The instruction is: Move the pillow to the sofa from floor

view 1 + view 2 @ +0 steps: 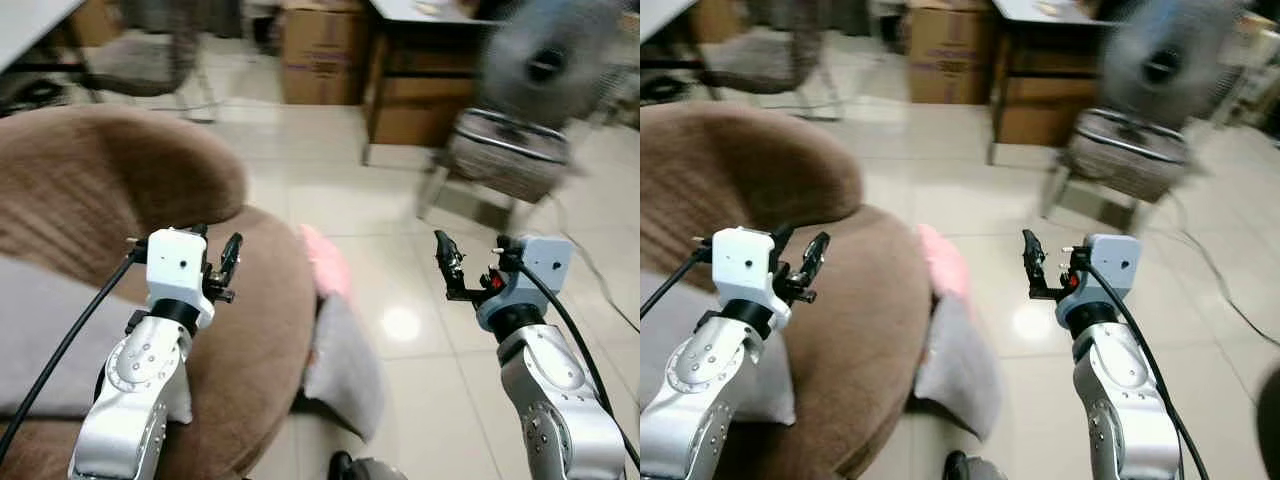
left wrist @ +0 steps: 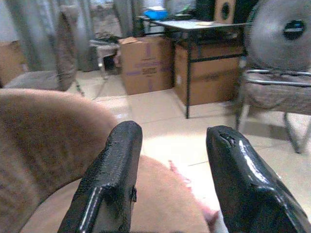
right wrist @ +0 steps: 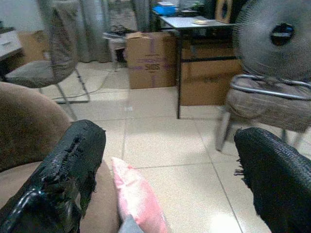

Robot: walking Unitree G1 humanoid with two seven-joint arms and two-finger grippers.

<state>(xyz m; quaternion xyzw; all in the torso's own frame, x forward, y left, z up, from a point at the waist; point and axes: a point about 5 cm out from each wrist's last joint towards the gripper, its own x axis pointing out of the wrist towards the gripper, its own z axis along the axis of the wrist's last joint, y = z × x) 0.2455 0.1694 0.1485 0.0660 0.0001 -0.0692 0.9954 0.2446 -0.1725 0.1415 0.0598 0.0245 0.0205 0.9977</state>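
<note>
A pink pillow (image 1: pixel 326 262) lies on the tiled floor, leaning against the front of the brown sofa (image 1: pixel 110 180); it also appears as the pink pillow (image 3: pixel 138 199) in the right wrist view. A grey cushion (image 1: pixel 347 368) lies just below it against the sofa. My left gripper (image 1: pixel 218 262) hovers open over the sofa seat with nothing between its fingers (image 2: pixel 114 170). To the right of the pillow, my right gripper (image 1: pixel 449 264) is held over the bare floor, open wide and empty, fingers (image 3: pixel 73 165) apart.
A grey cushion (image 1: pixel 40 330) lies on the sofa seat. A metal chair (image 1: pixel 505 155) carrying a fan (image 1: pixel 545 60) stands at the back right. Behind are a desk (image 1: pixel 420 90), cardboard boxes (image 1: pixel 322 55) and another chair (image 1: pixel 140 60). Tiled floor (image 1: pixel 400 325) lies between pillow and chair.
</note>
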